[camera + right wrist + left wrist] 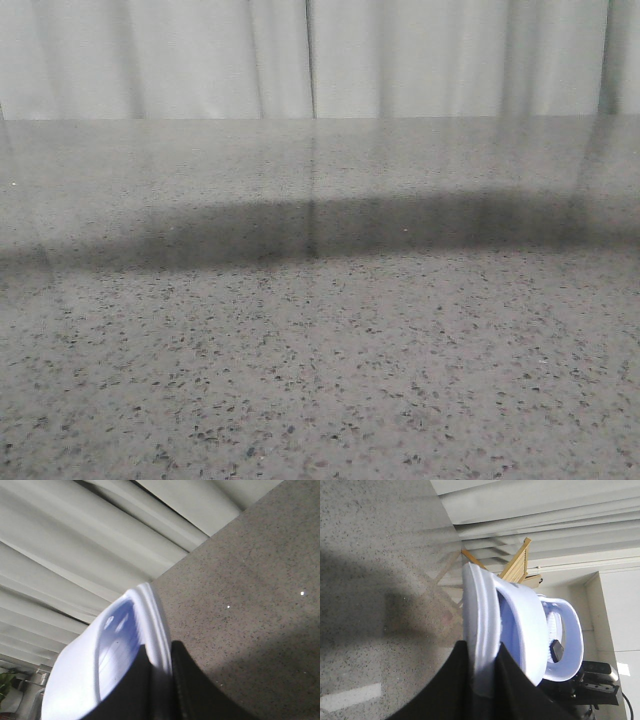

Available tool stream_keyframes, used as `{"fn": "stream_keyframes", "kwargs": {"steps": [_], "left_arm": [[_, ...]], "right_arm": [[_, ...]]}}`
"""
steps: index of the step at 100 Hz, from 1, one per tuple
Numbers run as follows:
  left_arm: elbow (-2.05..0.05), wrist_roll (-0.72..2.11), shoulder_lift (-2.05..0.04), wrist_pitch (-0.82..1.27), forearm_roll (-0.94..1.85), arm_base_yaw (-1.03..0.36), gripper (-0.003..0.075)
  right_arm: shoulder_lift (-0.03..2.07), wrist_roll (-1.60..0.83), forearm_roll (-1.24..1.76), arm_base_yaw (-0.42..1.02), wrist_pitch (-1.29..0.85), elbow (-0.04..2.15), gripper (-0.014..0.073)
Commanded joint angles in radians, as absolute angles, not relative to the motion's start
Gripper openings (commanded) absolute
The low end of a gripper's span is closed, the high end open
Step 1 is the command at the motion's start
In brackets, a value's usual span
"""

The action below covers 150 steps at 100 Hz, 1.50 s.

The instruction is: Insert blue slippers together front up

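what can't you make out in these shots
- Front view: only the bare table shows; both arms and the slippers are out of frame.
- Left wrist view: the near slipper blocks most of the second slipper; the left end effector covers its lower edge.
- Right wrist view: the slipper is cut off by the frame edge, and the right end effector hides its rim.

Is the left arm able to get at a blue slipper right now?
Yes, it seems so: the left gripper is already clamped on the sole edge of one slipper, lifted above the table.

Pale blue slippers over grey speckled stone

The slippers (pixel 520 625) are very pale blue, nearly white; the table (pixel 320 380) is grey with dark flecks; the curtain (pixel 300 55) is off-white; the gripper fingers (pixel 450 690) are black.
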<state>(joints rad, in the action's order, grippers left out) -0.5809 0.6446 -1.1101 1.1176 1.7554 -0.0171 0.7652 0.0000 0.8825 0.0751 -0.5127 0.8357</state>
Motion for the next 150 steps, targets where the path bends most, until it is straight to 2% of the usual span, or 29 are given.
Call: {"fn": "stream_keyframes", "kwargs": {"steps": [1, 20, 68, 108, 150], "left_arm": [[-0.613, 0.655, -1.096, 1.252, 1.861, -0.018, 0.0016], [-0.616, 0.655, -1.096, 1.267, 1.861, -0.018, 0.0016], [-0.616, 0.655, -1.096, 1.267, 1.861, -0.018, 0.0016], [-0.616, 0.655, -1.096, 1.267, 1.861, -0.018, 0.0016], [-0.622, 0.655, -1.096, 1.267, 1.861, -0.051, 0.0016]], "right_arm": [[0.775, -0.072, 1.005, 0.074, -0.482, 0.871, -0.0107], [0.816, -0.149, 1.061, 0.074, -0.484, 0.869, -0.0107], [0.963, -0.173, 1.065, 0.076, -0.447, 0.867, -0.0107], [1.054, -0.173, 1.209, 0.076, -0.461, 0.864, -0.0107], [1.118, -0.217, 1.216, 0.150, -0.461, 0.864, -0.0107]]}}
